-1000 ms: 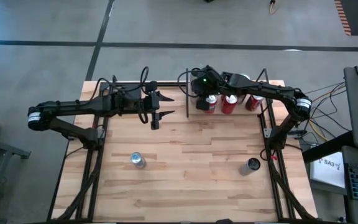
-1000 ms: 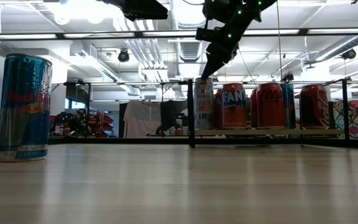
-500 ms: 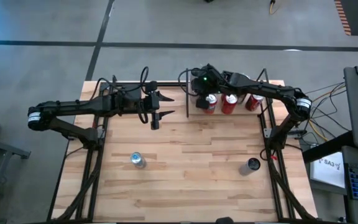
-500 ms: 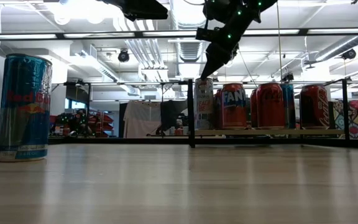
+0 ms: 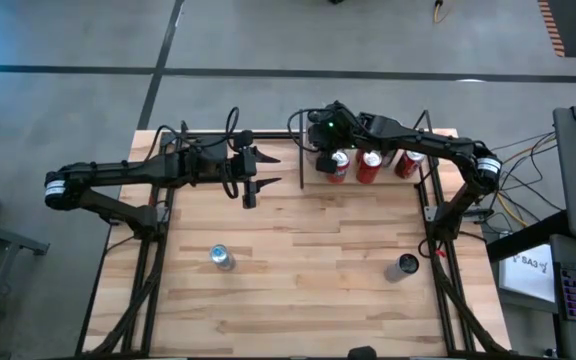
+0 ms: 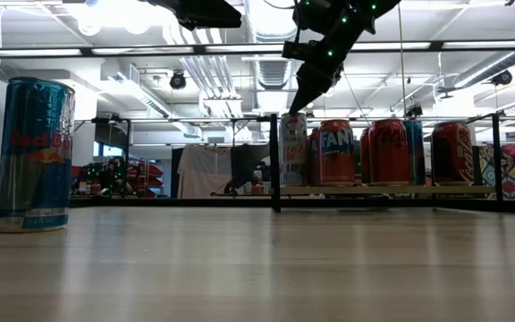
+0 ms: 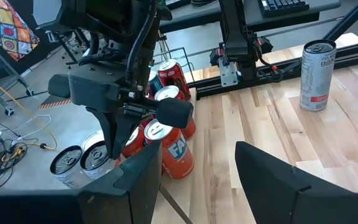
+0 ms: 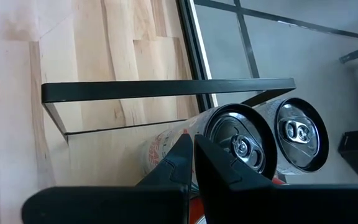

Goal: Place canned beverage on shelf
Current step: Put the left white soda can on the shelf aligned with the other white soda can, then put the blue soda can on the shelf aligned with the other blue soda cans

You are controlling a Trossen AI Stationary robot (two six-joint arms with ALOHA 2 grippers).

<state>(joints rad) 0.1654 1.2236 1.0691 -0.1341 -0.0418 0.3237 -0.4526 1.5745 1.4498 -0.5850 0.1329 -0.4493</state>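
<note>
The shelf (image 6: 383,190), a light-wood board with black rods (image 8: 166,89), stands at the table's far edge, right of centre. Several cans stand on it: a pale can (image 6: 293,150) at its left end, an orange Fanta can (image 6: 335,152) and red ones (image 6: 389,152). My right gripper (image 6: 295,107) is shut and slants down at the pale can's top (image 8: 241,146). My left gripper (image 5: 251,180) hangs open over the far left of the table with nothing between its fingers (image 7: 142,180). A blue Red Bull can (image 5: 221,257) stands upright on the tabletop. My right gripper's shut fingertips (image 8: 194,149) stand at the pale can's top rim (image 8: 211,134), on its side toward the open tabletop, slanting down from above. I cannot tell whether they touch it. The can stands upright on the shelf board.
A second loose can (image 5: 403,266), silver with a red band (image 7: 316,76), stands near the table's right edge. A black upright post (image 6: 274,161) marks the shelf's left corner beside the pale can. Bare tabletop (image 5: 308,250) lies between the two loose cans.
</note>
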